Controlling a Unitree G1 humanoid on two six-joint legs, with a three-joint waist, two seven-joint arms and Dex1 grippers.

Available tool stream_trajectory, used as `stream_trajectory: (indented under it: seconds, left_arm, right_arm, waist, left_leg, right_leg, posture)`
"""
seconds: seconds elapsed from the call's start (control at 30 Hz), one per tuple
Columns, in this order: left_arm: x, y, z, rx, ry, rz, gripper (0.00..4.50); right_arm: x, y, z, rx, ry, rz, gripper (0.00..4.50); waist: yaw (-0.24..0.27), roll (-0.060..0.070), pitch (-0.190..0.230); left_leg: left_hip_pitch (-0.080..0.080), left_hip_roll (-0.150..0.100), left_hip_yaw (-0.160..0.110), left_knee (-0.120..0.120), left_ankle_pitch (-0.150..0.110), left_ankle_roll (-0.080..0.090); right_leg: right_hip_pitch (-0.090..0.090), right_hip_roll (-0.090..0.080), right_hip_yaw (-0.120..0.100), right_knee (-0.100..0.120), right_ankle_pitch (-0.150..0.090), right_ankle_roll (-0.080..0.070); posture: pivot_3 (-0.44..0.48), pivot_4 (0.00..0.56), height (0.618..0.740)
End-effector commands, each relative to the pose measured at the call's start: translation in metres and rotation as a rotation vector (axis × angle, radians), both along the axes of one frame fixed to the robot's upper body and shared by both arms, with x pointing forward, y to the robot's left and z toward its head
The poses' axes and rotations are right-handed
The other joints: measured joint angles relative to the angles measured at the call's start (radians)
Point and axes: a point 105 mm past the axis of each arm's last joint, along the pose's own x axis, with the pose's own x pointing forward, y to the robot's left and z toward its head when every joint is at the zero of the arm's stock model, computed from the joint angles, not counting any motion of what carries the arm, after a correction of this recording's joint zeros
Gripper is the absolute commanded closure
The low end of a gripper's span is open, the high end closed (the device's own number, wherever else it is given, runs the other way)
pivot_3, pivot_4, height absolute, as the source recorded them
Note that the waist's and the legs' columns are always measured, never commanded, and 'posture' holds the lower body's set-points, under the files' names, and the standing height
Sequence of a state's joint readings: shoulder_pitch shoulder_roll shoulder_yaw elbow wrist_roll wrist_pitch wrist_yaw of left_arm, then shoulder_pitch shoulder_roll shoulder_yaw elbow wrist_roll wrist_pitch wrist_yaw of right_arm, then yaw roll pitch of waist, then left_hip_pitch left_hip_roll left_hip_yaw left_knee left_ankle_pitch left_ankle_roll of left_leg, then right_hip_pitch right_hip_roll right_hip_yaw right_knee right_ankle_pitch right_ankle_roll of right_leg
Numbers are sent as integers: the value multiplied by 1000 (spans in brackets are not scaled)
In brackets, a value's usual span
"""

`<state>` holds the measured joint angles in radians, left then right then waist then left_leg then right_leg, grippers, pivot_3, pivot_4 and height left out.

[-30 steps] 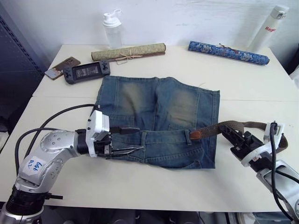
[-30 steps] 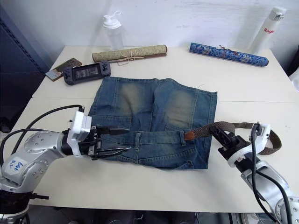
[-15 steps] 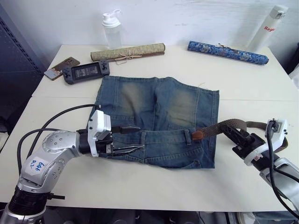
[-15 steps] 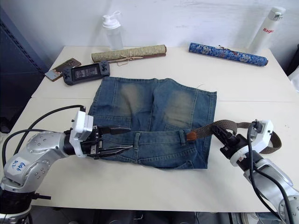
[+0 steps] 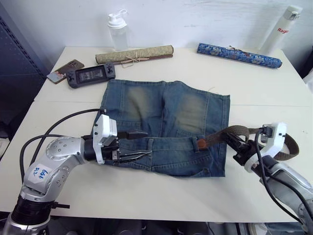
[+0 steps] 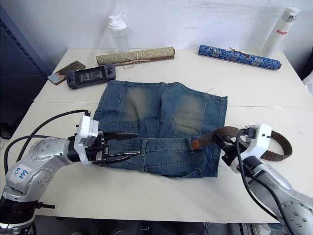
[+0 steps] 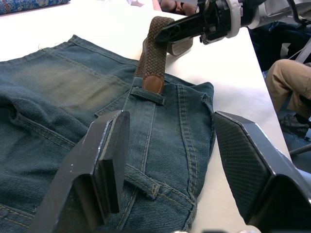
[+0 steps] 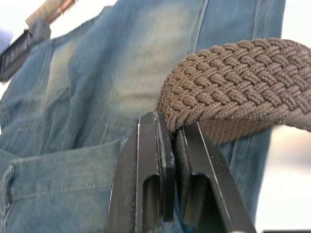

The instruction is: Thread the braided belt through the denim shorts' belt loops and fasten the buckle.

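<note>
The denim shorts [image 5: 164, 125] lie flat on the white table, waistband toward me. My left gripper [image 5: 145, 144] stands open at the waistband's left end, its fingers [image 7: 104, 160] straddling the band near a belt loop [image 7: 141, 182]. The braided belt [image 5: 234, 131] arches up from the right side of the shorts, and its tan tip [image 7: 153, 83] rests against another belt loop [image 7: 147, 95]; whether it is under that loop I cannot tell. My right gripper [image 8: 172, 131] is shut on the belt's woven strap just right of the shorts. The belt's far end curls behind my right wrist. The buckle is hidden.
Along the table's far edge stand a clear bottle [image 5: 118, 30], a beige rolled scroll [image 5: 134, 54], a blue patterned tube [image 5: 238, 55] and a white flask [image 5: 286, 27]. A handheld console [image 5: 90, 75] and a phone [image 5: 64, 70] lie far left. A person's knee [image 7: 286, 82] is beyond the table's right side.
My right gripper has turned while holding the belt, but has barely moved; the tan tip is at about the same spot. The left gripper has barely moved.
</note>
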<state>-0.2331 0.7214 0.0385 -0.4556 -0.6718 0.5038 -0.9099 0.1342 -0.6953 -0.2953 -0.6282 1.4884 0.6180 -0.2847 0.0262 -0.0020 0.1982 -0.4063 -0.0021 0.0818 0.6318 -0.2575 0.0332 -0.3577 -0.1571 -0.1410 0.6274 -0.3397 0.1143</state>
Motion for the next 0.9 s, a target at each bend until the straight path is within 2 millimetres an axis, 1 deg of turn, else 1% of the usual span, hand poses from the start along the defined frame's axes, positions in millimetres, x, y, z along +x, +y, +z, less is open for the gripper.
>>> stream_trajectory:
  seconds: [0.03,0.13,0.23,0.27,0.37,0.4,0.47,0.53,0.63,0.73,0.83,0.9]
  left_arm:
    - [-2,-7,3,33,-80,-32,1485]
    - [-2,-11,-2,55,-114,-34,1485]
    - [-1,-17,-11,100,-175,-45,1485]
    - [1,-19,-12,96,-180,-35,1485]
    - [7,-29,-17,104,-258,-19,1485]
    - [10,-31,-18,111,-283,-9,1485]
    - [17,-35,-20,117,-346,22,1485]
    - [20,-40,-22,142,-418,22,1485]
    - [24,-43,-25,159,-481,19,1485]
    - [23,-46,-35,210,-617,-13,1485]
    - [21,-49,-46,250,-749,-62,1485]
    - [26,-51,-47,256,-833,-52,1485]
  right_arm:
    - [0,16,-11,82,39,0,4500]
    - [0,21,-13,109,48,9,4500]
    - [2,28,-14,145,52,19,4500]
    - [2,31,-14,151,54,28,4500]
    - [5,46,-19,253,108,56,4500]
    - [6,51,-23,282,142,67,4500]
    - [8,56,-39,370,253,61,4500]
    - [8,56,-52,440,333,48,4500]
    - [8,55,-61,495,386,50,4500]
    - [10,49,-70,611,440,13,4500]
    - [11,48,-68,692,441,11,4500]
    - [12,49,-66,712,434,21,4500]
  waist:
    - [0,0,0]
    - [0,0,0]
    - [-1,0,0]
    - [-2,0,0]
    - [-2,-1,-1]
    - [-2,-1,-1]
    - [-2,-1,-1]
    - [-2,-1,-1]
    - [-3,-2,-1]
    - [-2,-3,-2]
    - [-3,-6,-4]
    - [-3,-6,-4]
  left_leg:
    - [0,0,0,0,0,0]
    - [0,0,0,0,0,0]
    - [0,1,1,0,0,0]
    - [0,1,1,0,0,0]
    - [0,2,3,0,0,0]
    - [1,2,4,0,0,0]
    - [1,3,5,0,0,0]
    - [0,4,5,0,0,0]
    - [0,4,7,0,0,1]
    - [1,5,7,1,-1,1]
    - [1,7,8,1,-1,1]
    - [1,7,8,1,-2,1]
  right_leg:
    - [0,0,0,0,0,0]
    - [0,0,0,0,0,0]
    - [-1,1,1,0,0,0]
    - [-1,2,1,0,0,0]
    - [-2,2,3,0,0,0]
    - [-2,3,4,1,0,0]
    - [-2,3,5,1,0,0]
    - [-3,4,5,1,0,0]
    - [-3,4,6,1,0,0]
    - [-3,4,6,1,0,0]
    - [-3,6,7,0,0,-1]
    - [-3,6,7,0,1,-1]
  posture:
    - [0,150,717]
    - [0,150,717]
    - [0,150,717]
    - [0,150,717]
    - [0,150,717]
    - [0,150,717]
    - [0,150,717]
    - [0,150,717]
    - [0,150,717]
    - [0,150,717]
    - [0,150,717]
    - [0,150,717]
